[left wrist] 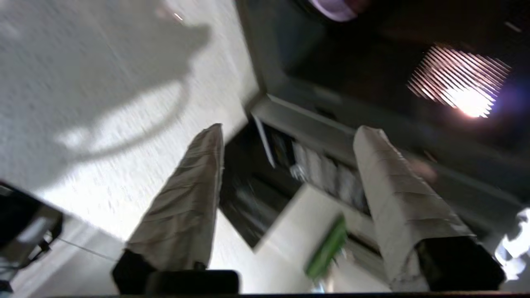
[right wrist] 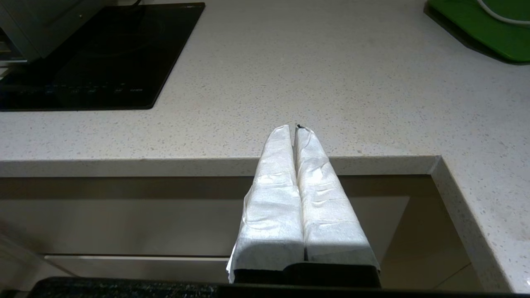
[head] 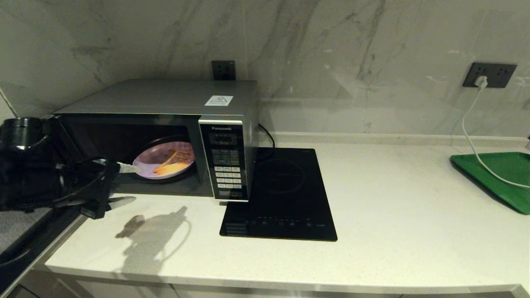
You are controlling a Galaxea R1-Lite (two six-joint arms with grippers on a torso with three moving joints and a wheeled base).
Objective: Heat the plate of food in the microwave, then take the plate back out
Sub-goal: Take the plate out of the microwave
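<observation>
The silver-grey microwave (head: 165,97) stands at the back left of the counter with its cavity open and lit. Inside lies the lilac plate of food (head: 151,159) with orange fry sticks (head: 172,166). My left gripper (head: 129,185) hovers at the cavity's front left, just short of the plate's rim. It is open with nothing between its fingers. The left wrist view shows the same gripper (left wrist: 290,128) spread wide, the microwave's frame (left wrist: 314,124) beyond it and the plate's edge (left wrist: 335,8) further in. My right gripper (right wrist: 296,127) is shut and empty, parked just above and out past the counter's front edge.
A black induction hob (head: 285,194) lies right beside the microwave. A green tray (head: 501,174) sits at the far right with a white cable (head: 470,128) running over it from a wall socket (head: 488,74). The counter's front edge (right wrist: 165,165) runs close to my right gripper.
</observation>
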